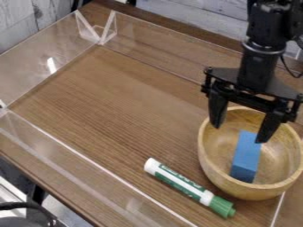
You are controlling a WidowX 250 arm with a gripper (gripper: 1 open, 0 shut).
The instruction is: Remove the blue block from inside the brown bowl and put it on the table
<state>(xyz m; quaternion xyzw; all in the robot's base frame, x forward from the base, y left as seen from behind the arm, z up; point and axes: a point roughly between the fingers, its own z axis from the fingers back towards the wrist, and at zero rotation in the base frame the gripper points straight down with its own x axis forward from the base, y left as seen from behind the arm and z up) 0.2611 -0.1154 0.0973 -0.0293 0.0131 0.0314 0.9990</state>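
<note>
The blue block lies inside the brown bowl at the right of the table, long side pointing away from the camera. My black gripper hangs open just above the block's far end. One finger stands over the bowl's far-left rim and the other over the bowl's inside. Nothing is between the fingers.
A green-and-white marker lies on the table just left of the bowl, near the front edge. Low clear acrylic walls run around the tabletop, with a folded clear piece at the far left corner.
</note>
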